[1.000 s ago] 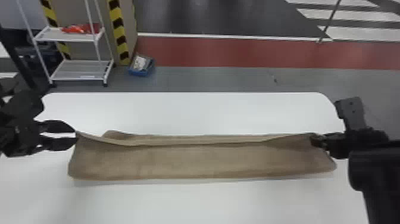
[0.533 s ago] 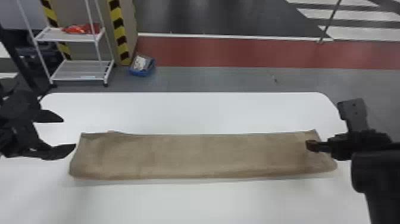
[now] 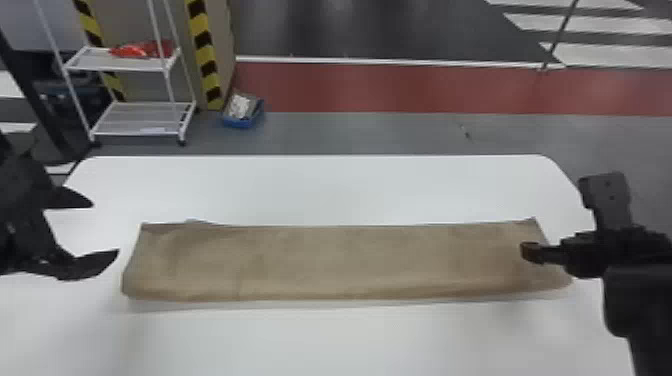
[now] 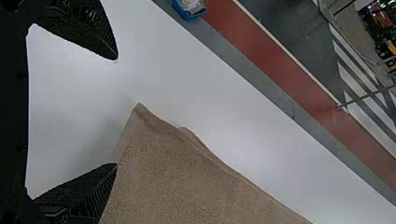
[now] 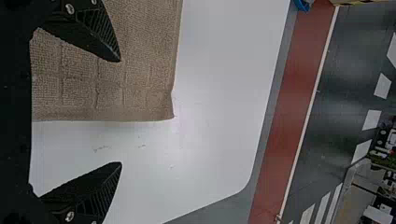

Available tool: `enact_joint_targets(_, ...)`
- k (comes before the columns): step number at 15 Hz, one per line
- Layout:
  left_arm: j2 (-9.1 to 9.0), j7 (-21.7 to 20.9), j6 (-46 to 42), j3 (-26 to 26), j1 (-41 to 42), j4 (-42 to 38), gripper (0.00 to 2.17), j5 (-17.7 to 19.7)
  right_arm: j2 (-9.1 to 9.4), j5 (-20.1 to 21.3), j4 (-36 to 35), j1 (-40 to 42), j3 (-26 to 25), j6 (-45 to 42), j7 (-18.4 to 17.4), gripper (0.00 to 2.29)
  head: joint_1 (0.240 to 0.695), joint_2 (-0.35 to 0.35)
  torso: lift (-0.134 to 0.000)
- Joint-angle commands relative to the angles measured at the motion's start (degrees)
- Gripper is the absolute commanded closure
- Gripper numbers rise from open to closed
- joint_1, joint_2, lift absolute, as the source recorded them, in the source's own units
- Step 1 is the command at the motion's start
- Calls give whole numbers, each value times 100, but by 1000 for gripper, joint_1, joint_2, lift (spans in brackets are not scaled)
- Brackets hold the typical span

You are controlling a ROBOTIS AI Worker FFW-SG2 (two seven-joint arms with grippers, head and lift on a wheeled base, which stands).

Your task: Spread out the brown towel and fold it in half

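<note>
Two wide-open pairs: the brown towel (image 3: pixel 325 260) lies beside the left fingers (image 4: pixel 88 30), partly beneath the right fingers (image 5: pixel 93 35); lift clear without dragging.

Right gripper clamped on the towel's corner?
No, the right gripper has its fingers wide apart, and the brown towel's corner lies flat on the white table between them, ungripped.

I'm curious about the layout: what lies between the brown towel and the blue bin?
First the white tabletop, then grey floor, lie between the brown towel and blue bin, as the head view shows.
</note>
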Motion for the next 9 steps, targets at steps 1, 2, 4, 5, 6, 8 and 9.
enact_joint_targets(1, 0, -8, 0, 109, 60, -16, 73, 136, 5, -1, -80, 62, -9, 29, 2, 100, 695, -50, -128)
enact_joint_targets(2, 9, -8, 0, 135, 60, -16, 73, 189, 23, -1, -98, 71, -9, 81, 2, 100, 695, -48, -128)
enact_joint_targets(4, 9, 1, 0, 205, 69, -16, 76, 286, 75, -1, -150, 80, -9, 81, 2, 100, 695, -46, -128)
enact_joint_targets(5, 18, 1, 0, 232, 78, -16, 76, 338, 93, -1, -150, 80, -9, 81, 2, 100, 695, -44, -128)
enact_joint_targets(6, 27, 1, 0, 240, 78, -16, 76, 365, 110, -1, -159, 80, -9, 81, 2, 97, 695, -42, -128)
enact_joint_targets(8, 53, 1, 0, 258, 87, -8, 80, 382, 128, 26, -159, 80, 9, 99, 11, 97, 695, -34, -128)
enact_joint_targets(9, 62, 1, 0, 267, 87, 1, 80, 391, 137, 43, -159, 80, 18, 81, 11, 97, 695, -32, -128)
